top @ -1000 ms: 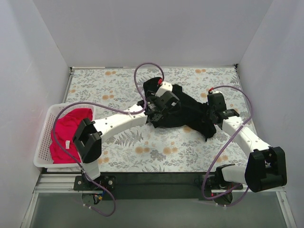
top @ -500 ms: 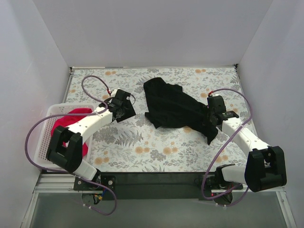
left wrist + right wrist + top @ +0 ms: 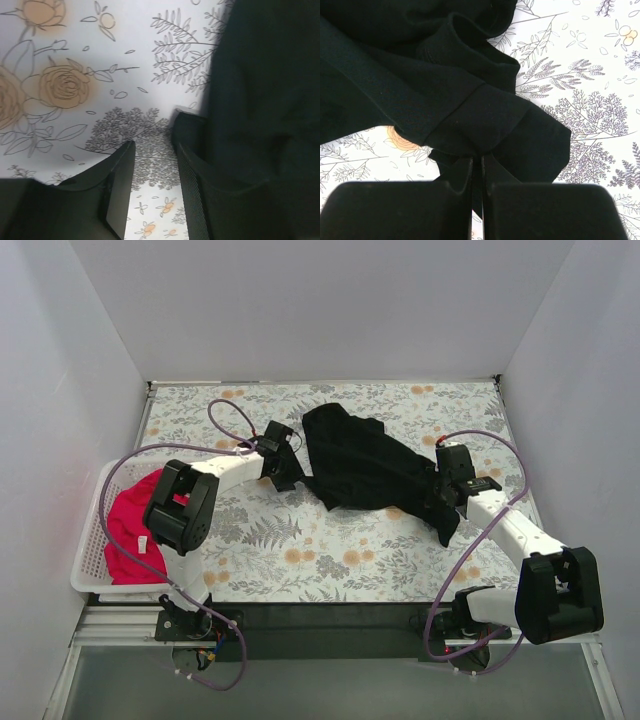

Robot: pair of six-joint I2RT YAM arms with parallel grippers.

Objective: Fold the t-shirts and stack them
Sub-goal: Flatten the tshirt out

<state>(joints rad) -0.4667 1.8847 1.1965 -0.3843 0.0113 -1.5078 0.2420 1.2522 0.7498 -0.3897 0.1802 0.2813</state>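
Note:
The black t-shirt (image 3: pixel 370 468) lies crumpled on the floral table, right of centre. My left gripper (image 3: pixel 288 472) is open and empty, low over the table just left of the shirt's left edge; in the left wrist view (image 3: pixel 152 165) the black cloth (image 3: pixel 265 90) lies beside the right finger. My right gripper (image 3: pixel 447 502) is shut on a fold at the shirt's right end (image 3: pixel 485 120), seen pinched between the jaws in the right wrist view (image 3: pixel 477 172). The red-pink t-shirt (image 3: pixel 135 515) lies bunched in the basket at the left.
A white lattice basket (image 3: pixel 92 540) stands at the table's left edge. White walls close the left, back and right sides. Purple cables loop above both arms.
My left gripper swung left from above the black shirt towards the basket, then came back right to the shirt's left edge. The right gripper stayed shut on the shirt's right end.

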